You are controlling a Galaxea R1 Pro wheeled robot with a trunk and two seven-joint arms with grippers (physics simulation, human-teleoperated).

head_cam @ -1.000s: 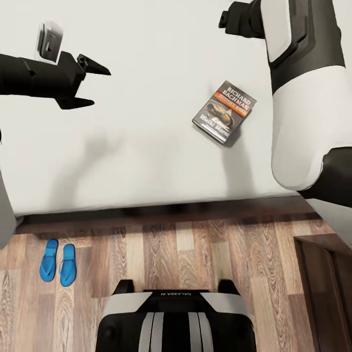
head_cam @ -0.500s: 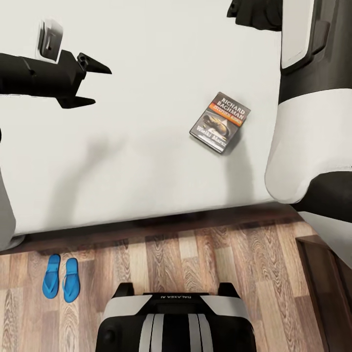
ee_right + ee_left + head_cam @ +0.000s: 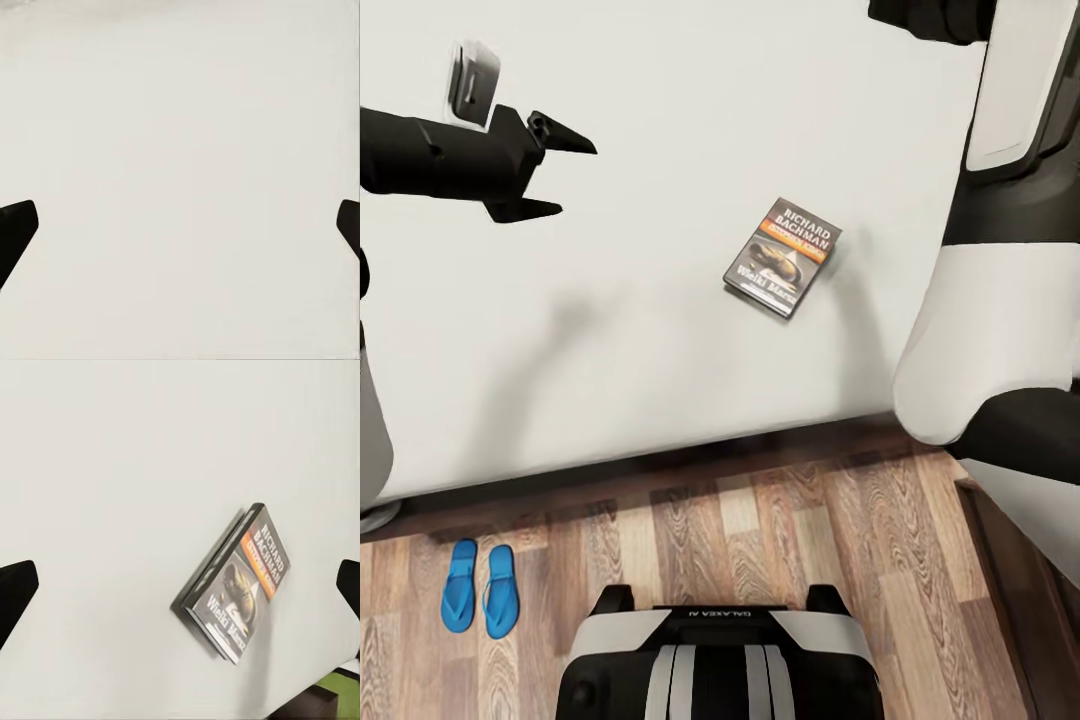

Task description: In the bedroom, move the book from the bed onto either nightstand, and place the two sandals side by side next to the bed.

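The book (image 3: pixel 782 256) lies flat on the pale mattress of the bed (image 3: pixel 660 330), its dark cover with white lettering and an orange band facing up. My left gripper (image 3: pixel 575 180) hovers open over the mattress, well to the left of the book. Seen from the left wrist, the book (image 3: pixel 236 585) lies ahead between the spread fingertips (image 3: pixel 16 589), which hold nothing. My right gripper (image 3: pixel 180 225) is open above bare mattress, and its arm (image 3: pixel 980 330) reaches over the bed's right side. The two blue sandals (image 3: pixel 480 600) lie side by side on the floor at lower left.
The bed's dark wooden frame (image 3: pixel 660 465) runs along the wood-plank floor (image 3: pixel 780 540). A dark brown cabinet edge (image 3: pixel 1025 600) shows at the lower right. My base (image 3: pixel 720 660) stands close to the bed. A small grey device (image 3: pixel 472 70) is mounted on the left arm.
The whole picture has shifted, so the camera has moved. My right arm has swung farther right and up in the view. The left gripper stays open where it was.
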